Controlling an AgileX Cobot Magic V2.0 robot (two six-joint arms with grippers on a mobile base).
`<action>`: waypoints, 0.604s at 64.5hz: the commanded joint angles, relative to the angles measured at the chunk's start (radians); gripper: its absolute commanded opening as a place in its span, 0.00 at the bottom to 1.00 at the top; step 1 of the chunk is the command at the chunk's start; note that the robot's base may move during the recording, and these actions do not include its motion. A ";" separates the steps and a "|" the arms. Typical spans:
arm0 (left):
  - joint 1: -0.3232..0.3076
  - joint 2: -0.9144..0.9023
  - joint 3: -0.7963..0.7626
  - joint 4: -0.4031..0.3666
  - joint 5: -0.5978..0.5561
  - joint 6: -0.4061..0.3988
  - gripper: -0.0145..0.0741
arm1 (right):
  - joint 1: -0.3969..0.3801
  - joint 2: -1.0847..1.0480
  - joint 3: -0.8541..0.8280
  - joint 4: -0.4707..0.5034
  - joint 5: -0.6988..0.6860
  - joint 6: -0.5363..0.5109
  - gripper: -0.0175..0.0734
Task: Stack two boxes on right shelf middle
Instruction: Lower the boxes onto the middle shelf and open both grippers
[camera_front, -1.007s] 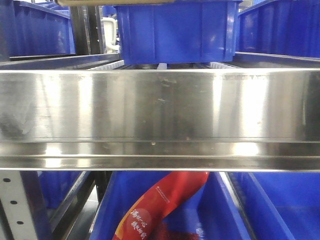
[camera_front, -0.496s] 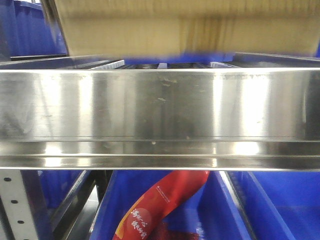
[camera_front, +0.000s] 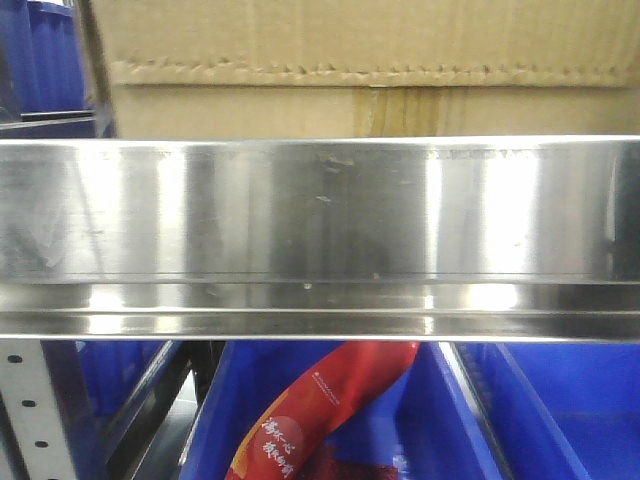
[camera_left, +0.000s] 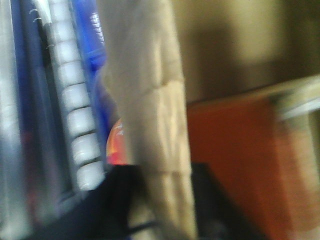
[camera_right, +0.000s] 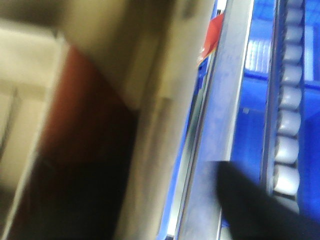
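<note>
Here, at the shelf (camera_front: 320, 215), the broad steel front rim fills the front view from edge to edge. A box (camera_front: 360, 70) spans almost the full width just above and behind that rim; its serrated flap edge and taped seam face out. Whether its base already rests on the level I cannot tell, since the rim hides it.

I judge the step in hand to be setting this box on the middle level. The next move calls for seating it square and fully behind the rim before any release, then fetching a second box to go on top.

My arms appear to flank the load. The left wrist view shows a cardboard edge (camera_left: 160, 140) close up beside white rollers (camera_left: 80, 125); the right wrist view shows a cardboard face (camera_right: 160, 125) beside the steel rail (camera_right: 220, 140). Both are badly blurred. Both sets of fingers show only as dark blurs, so I cannot tell whether either gripper is clamped or apart.

Below the rim, a red packet (camera_front: 320, 410) lies in a blue bin (camera_front: 560, 420).
</note>
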 joint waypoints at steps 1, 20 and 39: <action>0.001 -0.006 -0.009 -0.012 -0.020 0.007 0.83 | -0.004 0.000 0.001 -0.006 -0.021 -0.010 0.69; 0.001 -0.069 -0.010 -0.056 -0.020 0.007 0.61 | -0.004 -0.060 -0.055 -0.006 -0.042 -0.010 0.57; -0.011 -0.184 -0.009 -0.051 -0.020 0.020 0.06 | -0.004 -0.205 -0.041 -0.006 -0.081 -0.010 0.02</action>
